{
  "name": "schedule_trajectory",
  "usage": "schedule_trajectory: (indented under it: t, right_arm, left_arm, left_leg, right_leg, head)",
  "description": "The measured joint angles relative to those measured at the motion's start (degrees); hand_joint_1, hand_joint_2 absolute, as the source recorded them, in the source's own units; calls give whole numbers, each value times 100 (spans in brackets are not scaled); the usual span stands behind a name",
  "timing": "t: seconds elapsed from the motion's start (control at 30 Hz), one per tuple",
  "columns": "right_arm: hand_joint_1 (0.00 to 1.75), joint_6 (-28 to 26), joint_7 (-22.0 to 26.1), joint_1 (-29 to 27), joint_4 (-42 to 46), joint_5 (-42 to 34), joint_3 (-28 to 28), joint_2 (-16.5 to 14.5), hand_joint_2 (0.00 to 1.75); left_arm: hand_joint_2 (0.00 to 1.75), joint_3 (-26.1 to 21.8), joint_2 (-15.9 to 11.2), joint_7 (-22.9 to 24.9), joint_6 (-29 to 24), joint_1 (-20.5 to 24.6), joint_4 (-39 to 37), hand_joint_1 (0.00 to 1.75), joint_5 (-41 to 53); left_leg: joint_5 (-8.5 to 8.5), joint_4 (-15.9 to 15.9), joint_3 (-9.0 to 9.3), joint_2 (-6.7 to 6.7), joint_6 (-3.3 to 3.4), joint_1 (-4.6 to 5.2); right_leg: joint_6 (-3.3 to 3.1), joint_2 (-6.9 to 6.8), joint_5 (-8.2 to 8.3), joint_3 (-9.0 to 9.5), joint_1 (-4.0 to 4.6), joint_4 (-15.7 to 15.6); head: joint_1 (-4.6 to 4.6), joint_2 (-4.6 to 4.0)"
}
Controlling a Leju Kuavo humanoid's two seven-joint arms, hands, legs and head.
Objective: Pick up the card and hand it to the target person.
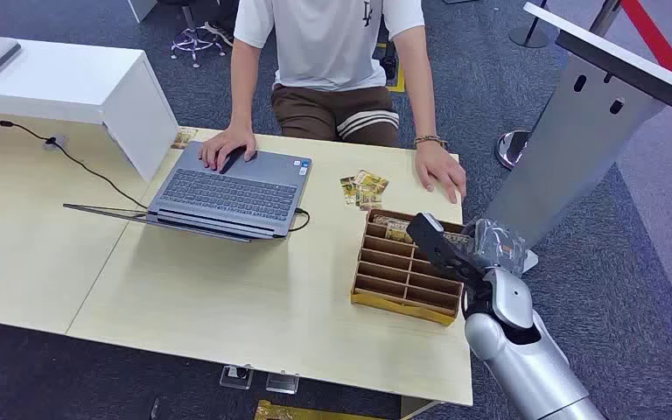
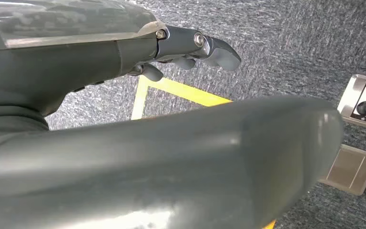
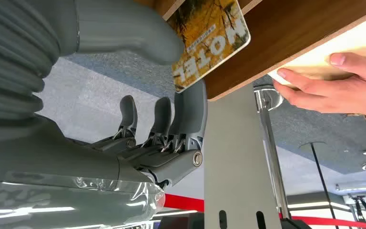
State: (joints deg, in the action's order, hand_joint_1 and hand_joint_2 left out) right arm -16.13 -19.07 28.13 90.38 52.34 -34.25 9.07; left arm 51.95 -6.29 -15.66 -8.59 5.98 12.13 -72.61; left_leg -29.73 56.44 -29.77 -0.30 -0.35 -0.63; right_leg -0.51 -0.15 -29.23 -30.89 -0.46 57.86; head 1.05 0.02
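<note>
My right hand (image 3: 138,119) pinches the motel card (image 3: 208,45) between thumb and finger, at the wooden card organizer's (image 1: 402,276) far corner — beyond it, the person's hand (image 1: 442,168) rests flat on the table (image 1: 227,297). My left hand (image 2: 181,47) hangs with fingers curled, holding nothing.

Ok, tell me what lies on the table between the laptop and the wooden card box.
In the head view, a small cluster of loose cards lies on the table between the laptop and the wooden card box, nearer the person's side.
</note>
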Motion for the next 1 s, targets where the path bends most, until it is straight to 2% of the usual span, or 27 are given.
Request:
schedule_trajectory:
  t: [1.0]
  right_arm:
    - [141,-108,93,0,-4,27,-8,-6,175]
  left_arm:
    - [175,1,6,7,-4,2,0,0,0]
  left_leg:
    - [0,0,-1,0,0,0]
  right_leg:
    - [0,0,0,0,0,0]
  head:
    - [2,0]
